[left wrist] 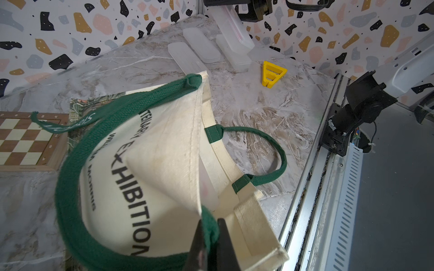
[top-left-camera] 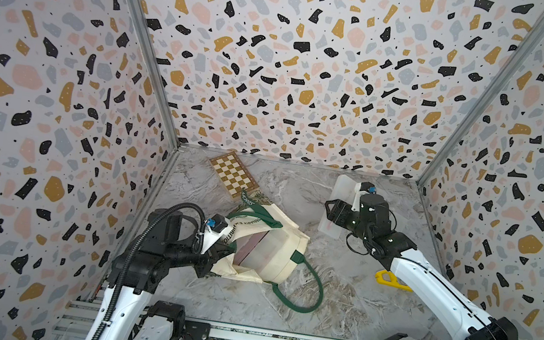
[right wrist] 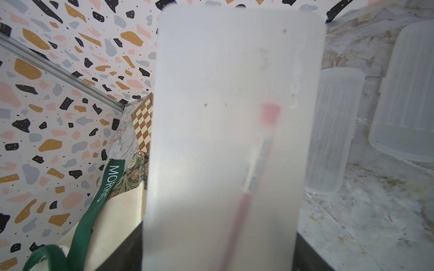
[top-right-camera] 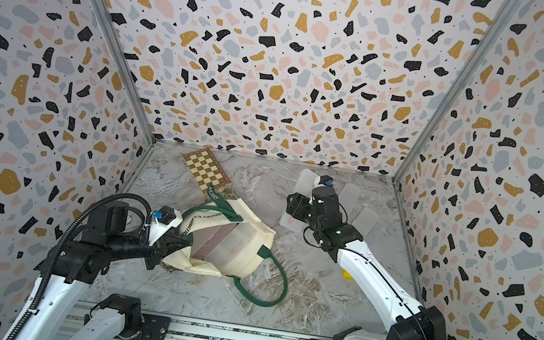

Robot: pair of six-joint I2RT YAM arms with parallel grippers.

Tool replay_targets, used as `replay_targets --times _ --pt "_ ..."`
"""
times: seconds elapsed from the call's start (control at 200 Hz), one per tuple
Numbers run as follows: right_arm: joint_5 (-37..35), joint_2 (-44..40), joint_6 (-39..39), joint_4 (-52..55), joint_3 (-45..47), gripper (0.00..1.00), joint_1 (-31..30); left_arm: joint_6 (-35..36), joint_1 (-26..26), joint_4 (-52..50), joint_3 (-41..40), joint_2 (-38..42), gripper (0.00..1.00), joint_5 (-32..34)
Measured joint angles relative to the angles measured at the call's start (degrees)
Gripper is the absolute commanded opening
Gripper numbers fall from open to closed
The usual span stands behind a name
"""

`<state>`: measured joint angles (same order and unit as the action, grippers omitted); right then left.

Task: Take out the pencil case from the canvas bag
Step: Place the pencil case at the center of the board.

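The cream canvas bag (top-left-camera: pixel 247 272) (top-right-camera: pixel 240 266) (left wrist: pixel 164 145) lies on its side at the table's left, its mouth held up and open. My left gripper (top-left-camera: pixel 218 248) (top-right-camera: pixel 178 237) (left wrist: pixel 210 234) is shut on its green handle (left wrist: pixel 207 223) at the rim. Inside the mouth lies a frosted case (top-left-camera: pixel 269 248) with something pinkish in it. Over the back right, clear of the bag, my right gripper (top-left-camera: pixel 334 212) (top-right-camera: pixel 294 206) (right wrist: pixel 218 253) grips a frosted pencil case (top-left-camera: pixel 340 193) (right wrist: pixel 234 93) across its width; a red pencil shows through it.
A wooden chessboard (top-left-camera: pixel 232 177) (top-right-camera: pixel 207 170) lies at the back left, right beside the bag. Three more frosted cases (top-right-camera: pixel 349 194) (left wrist: pixel 202 44) rest at the back right. A yellow plastic piece (top-left-camera: pixel 388 279) (left wrist: pixel 272 74) sits by the right arm. The bag's other handle (top-left-camera: pixel 313 296) loops forward.
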<state>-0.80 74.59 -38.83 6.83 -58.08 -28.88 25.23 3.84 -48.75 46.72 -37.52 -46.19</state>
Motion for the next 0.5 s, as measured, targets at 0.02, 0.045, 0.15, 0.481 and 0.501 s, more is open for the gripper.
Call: replay_targets --times 0.02,0.045,0.15,0.481,0.501 --pt "0.02 0.31 0.2 0.02 -0.2 0.66 0.26 0.0 0.0 0.0 0.0 0.0 0.0 -0.02" --pt "0.0 0.61 0.39 0.0 -0.42 0.66 0.59 -0.02 0.0 0.02 0.0 0.0 0.0 -0.02" --pt "0.02 1.79 1.07 0.02 -1.53 0.66 1.97 -0.02 -0.02 0.02 0.0 -0.02 0.0 -0.13" --pt "-0.04 5.62 3.15 -0.92 -4.39 0.66 6.95 -0.33 -0.02 0.0 0.0 -0.11 0.0 -0.24" --pt "-0.07 5.99 3.21 -1.03 -4.46 0.66 7.17 -0.33 -0.02 0.0 0.0 -0.11 0.0 -0.26"
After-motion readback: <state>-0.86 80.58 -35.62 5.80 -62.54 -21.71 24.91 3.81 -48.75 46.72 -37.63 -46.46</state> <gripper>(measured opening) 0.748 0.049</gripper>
